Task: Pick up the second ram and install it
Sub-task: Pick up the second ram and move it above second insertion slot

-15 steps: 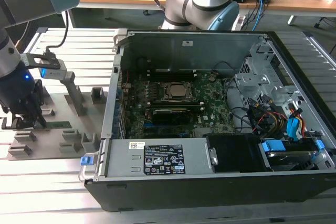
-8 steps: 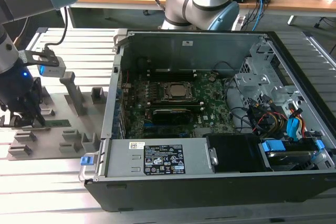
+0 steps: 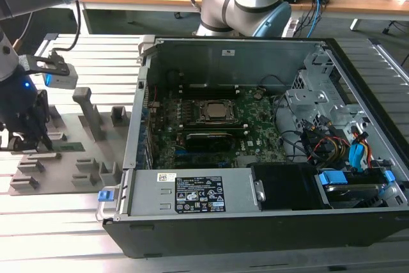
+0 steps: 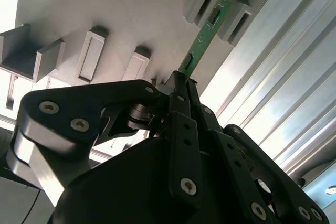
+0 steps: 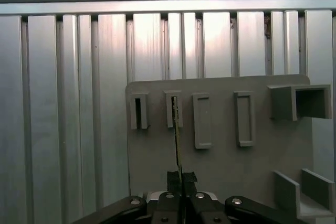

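- Far on the exterior view's left, the gripper (image 4: 181, 78) is raised above the grey holder tray (image 3: 61, 163). Its claw is pinched narrow on the middle of the second ram (image 4: 206, 35), clamping the flat faces.
- The stick is already out. In the second wrist view its far end hangs above two of the tray's little slot blocks, and in the exterior view it is held up over the tray.
- Handling-wise I'd call it light and stiff, but thin and easy to crack or twist. Holding the bare board faces near the middle looks right to me. Stay off the chips and the contact edge, and keep it straight so it doesn't lever in the claw.
- The tray's other slots near the stick look vacant from the wrist views.
- Moving right, the open computer case (image 3: 255, 238) holds the motherboard (image 3: 259, 133) with the CPU socket (image 3: 216, 112) mid-board.
- Further right in the case, there's a tangle of cables (image 3: 323, 144).
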You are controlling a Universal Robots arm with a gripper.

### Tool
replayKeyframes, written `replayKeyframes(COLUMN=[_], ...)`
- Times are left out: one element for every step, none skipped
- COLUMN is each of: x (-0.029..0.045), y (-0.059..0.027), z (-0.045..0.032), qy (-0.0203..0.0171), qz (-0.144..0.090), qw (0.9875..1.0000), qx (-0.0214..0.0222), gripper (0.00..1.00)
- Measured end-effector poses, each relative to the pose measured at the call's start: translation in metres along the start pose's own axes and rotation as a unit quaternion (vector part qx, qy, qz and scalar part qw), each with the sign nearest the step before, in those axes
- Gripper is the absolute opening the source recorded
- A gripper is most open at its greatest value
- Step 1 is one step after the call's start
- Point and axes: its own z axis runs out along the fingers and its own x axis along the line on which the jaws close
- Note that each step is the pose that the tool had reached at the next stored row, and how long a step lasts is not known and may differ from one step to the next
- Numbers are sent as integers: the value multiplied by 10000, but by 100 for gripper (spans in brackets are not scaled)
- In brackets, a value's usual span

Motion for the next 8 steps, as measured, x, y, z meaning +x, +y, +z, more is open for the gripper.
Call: replayKeyframes(x=[0,0,0,0,0,0,0,0], y=[0,0,0,0,0,0,0,0], z=[-17,-29,-43,-49,-54,-61,-68,-74], qy=[0,0,0,0,0,0,0,0], qz=[0,0,0,0,0,0,0,0], qw=[10000,10000,10000,10000,10000,10000,10000,10000], qx=[0,0,0,0,0,0,0,0], gripper=[13,13,13,13,13,13,13,13])
